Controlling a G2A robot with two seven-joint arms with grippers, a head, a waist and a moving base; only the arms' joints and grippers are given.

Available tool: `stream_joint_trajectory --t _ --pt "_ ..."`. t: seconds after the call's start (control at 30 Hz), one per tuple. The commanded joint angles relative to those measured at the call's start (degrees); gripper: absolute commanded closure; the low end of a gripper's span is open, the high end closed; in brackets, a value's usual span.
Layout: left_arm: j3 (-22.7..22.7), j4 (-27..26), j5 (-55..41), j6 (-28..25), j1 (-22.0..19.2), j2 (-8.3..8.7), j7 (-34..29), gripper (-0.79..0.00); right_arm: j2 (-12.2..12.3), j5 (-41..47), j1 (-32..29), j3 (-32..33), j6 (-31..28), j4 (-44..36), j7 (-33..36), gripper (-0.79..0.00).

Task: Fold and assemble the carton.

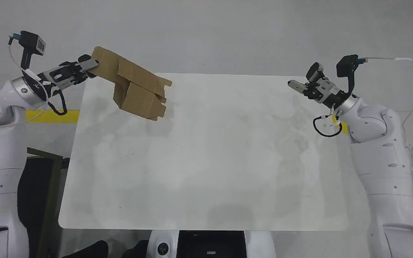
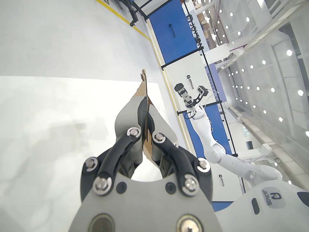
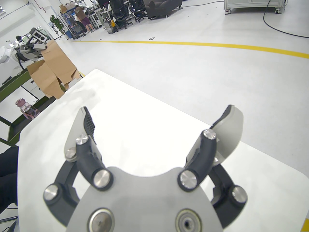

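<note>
A brown cardboard carton (image 1: 135,82), partly unfolded with loose flaps, hangs over the far left corner of the white table (image 1: 213,161). My left gripper (image 1: 93,65) is shut on its upper edge, holding it off the tabletop. In the left wrist view the cardboard edge (image 2: 144,92) runs between the closed fingers (image 2: 130,114). From the right wrist view the carton (image 3: 52,69) shows across the table, hanging from the far arm. My right gripper (image 1: 293,84) stands open and empty over the far right corner; its two fingers (image 3: 85,119) are spread wide above the bare table.
A dark green side table (image 3: 14,85) with a pink bottle (image 3: 23,108) stands past the table's left side. Yellow floor lines (image 3: 193,44) run around the station. Desks, chairs and people are far behind in the room.
</note>
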Motion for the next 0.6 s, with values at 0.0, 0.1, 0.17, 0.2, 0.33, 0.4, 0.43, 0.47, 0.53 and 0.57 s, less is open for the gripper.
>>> stream_joint_trajectory --t 0.0,0.1,0.17,0.2,0.33,0.4,0.43,0.47,0.53,0.57 --pt "1.9 -0.3 0.4 0.1 -2.3 -0.34 1.0 0.000 0.0 0.0 0.0 0.0 0.0 0.0 0.0 -0.785" --pt "4.9 -0.2 1.5 -0.1 -5.9 -0.89 1.5 0.000 0.0 0.0 0.0 0.0 0.0 0.0 0.0 -0.785" --pt "6.7 0.1 2.3 -0.3 -8.0 -1.22 1.5 0.000 0.0 0.0 0.0 0.0 0.0 0.0 0.0 -0.785" --pt "8.2 0.4 2.4 -0.6 -9.7 -1.56 1.4 0.000 0.0 0.0 0.0 0.0 0.0 0.0 0.0 -0.785" --pt "13.1 2.2 2.7 -1.4 -14.8 -2.76 1.1 0.000 0.0 0.0 0.0 0.0 0.0 0.0 0.0 -0.785" --pt "15.7 3.1 2.2 -2.0 -17.1 -3.53 0.9 0.000 0.0 0.0 0.0 0.0 0.0 0.0 0.0 -0.785" --pt "17.2 3.4 2.0 -2.4 -18.2 -3.96 0.7 0.000 0.0 0.0 0.0 0.0 0.0 0.0 0.0 -0.785" --pt "18.6 3.8 1.8 -2.8 -19.2 -4.40 0.4 0.000 0.0 0.0 0.0 0.0 0.0 0.0 0.0 -0.785" --pt "21.5 4.4 1.6 -3.5 -21.0 -5.31 0.3 0.000 0.0 0.0 0.0 0.0 0.0 0.0 0.0 -0.785" --pt "22.9 4.7 1.4 -3.9 -21.8 -5.76 0.1 0.000 0.0 0.0 0.0 0.0 0.0 0.0 0.0 -0.785"
